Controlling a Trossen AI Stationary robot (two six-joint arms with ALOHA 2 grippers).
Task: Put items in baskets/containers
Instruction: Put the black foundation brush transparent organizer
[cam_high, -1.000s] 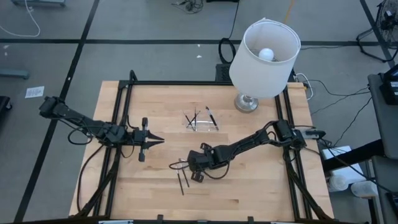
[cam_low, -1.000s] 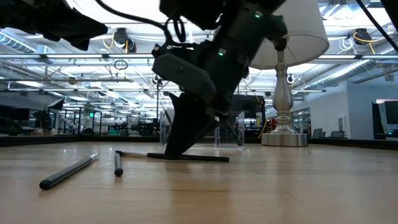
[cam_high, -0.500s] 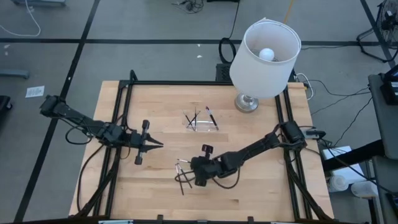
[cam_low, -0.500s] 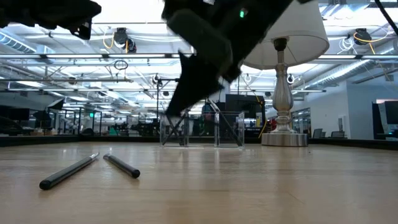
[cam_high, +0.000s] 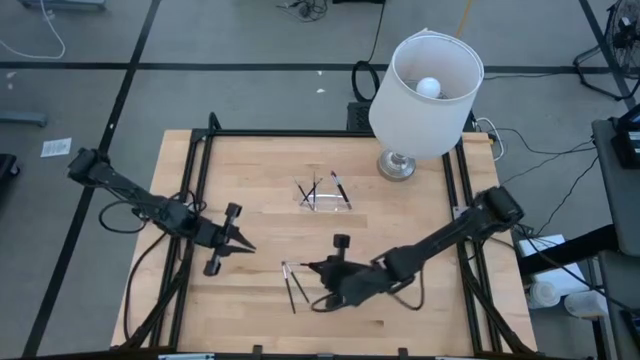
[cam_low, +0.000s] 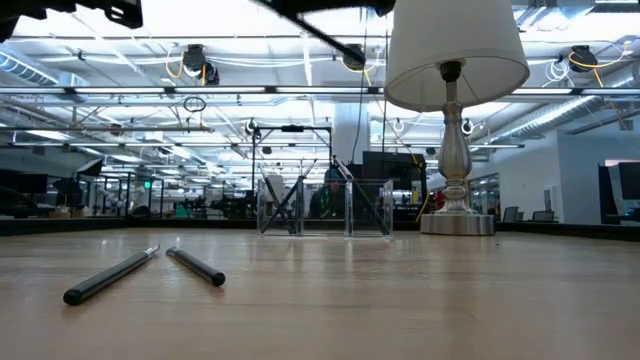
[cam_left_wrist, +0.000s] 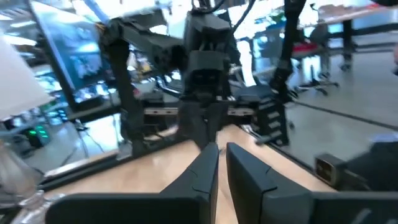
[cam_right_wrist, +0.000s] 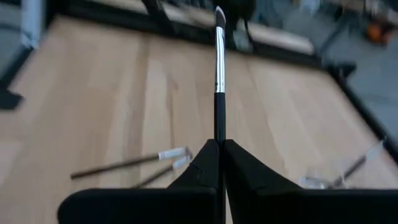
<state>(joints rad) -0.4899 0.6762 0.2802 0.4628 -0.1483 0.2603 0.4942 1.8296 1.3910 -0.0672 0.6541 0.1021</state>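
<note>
Lifting away from the surface (cam_high: 400, 200), the right end effector (cam_right_wrist: 219, 149) now has its two fingers closed on one dark stick tool (cam_right_wrist: 218, 68), whose silvery band and dark tip stand out past the fingertips. A moment ago this end effector was low among the loose tools; in the low view it has now gone up almost out of sight, with only a thin dark line at the top. In the high view the right end effector (cam_high: 318, 270) sits near the 6 o'clock side of the surface. Two tools (cam_high: 293, 288) remain lying just beside it, towards 9 o'clock, and they show also in the low view (cam_low: 150, 270). The transparent tray (cam_high: 325, 195) is near the centre, towards 12 o'clock from the held tool, with several tools already inside. The left end effector (cam_high: 238, 243) is moving at the 9 o'clock side; its fingers are nearly together and hold nothing. So I judge the pick is done, and the handover to the left end effector comes next.
</note>
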